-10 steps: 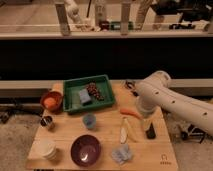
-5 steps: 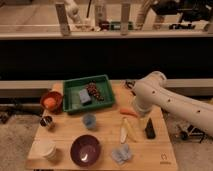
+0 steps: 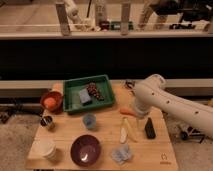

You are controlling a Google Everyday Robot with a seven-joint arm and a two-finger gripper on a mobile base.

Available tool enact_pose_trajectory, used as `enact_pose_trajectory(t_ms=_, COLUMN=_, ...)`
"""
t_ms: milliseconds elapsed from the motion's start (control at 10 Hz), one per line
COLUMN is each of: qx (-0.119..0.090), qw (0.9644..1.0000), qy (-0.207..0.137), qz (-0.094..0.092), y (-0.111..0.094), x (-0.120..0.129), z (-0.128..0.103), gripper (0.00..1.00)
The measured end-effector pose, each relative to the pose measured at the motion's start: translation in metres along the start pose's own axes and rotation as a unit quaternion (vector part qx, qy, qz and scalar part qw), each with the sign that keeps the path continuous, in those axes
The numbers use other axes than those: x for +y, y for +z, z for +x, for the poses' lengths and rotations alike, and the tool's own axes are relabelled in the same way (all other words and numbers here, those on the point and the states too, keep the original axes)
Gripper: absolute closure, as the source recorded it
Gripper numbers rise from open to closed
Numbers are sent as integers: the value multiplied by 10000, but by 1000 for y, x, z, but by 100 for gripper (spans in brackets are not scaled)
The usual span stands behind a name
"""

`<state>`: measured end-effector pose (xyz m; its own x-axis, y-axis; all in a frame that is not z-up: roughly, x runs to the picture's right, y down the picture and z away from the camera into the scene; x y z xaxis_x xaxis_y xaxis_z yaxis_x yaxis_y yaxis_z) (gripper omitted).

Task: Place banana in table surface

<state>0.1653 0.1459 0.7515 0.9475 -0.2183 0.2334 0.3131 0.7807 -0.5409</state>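
While your white arm (image 3: 170, 102) reaches in from the right edge of the frame, its gripper (image 3: 135, 125) points down over the right-centre part of the table surface (image 3: 105, 136). The claw's fingers stand apart and are not clamped on anything. You will find the banana (image 3: 124, 134) lying flat on the bare wood just left of the gripper, with its long axis running up and down in the frame. No fingertip touches it.

A thin orange carrot-like piece (image 3: 127, 112) lies just above the banana, close under the wrist. A black remote (image 3: 149, 128) sits just right of the gripper.

Toward the upper left of the table is a green tray (image 3: 85, 79) holding a blue block (image 3: 84, 96) and a dark cluster (image 3: 95, 91). Left of the tray sits a red bowl (image 3: 51, 102). Along the bottom of the frame you have a white cup (image 3: 46, 148), a purple bowl (image 3: 85, 149) and a crumpled bluish cloth (image 3: 121, 155). A small blue cup (image 3: 89, 120) stands between the tray and the purple bowl.
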Motion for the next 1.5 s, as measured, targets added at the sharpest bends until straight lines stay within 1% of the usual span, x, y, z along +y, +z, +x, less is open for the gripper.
enact_pose_trajectory(t_ms=200, qx=-78, qw=10000, qy=-25, qz=8, y=7, x=0, z=-1, gripper=20)
enact_pose_trajectory(t_ms=400, qx=-192, qw=9998, qy=8, qz=19, y=14, x=0, z=-1, gripper=20)
enact_pose_trajectory(t_ms=800, qx=-353, qw=9994, qy=63, qz=24, y=26, x=-1, z=-2, gripper=20)
enact_pose_trajectory(t_ms=1500, qx=-608, qw=9974, qy=381, qz=44, y=43, x=-1, z=-2, gripper=20)
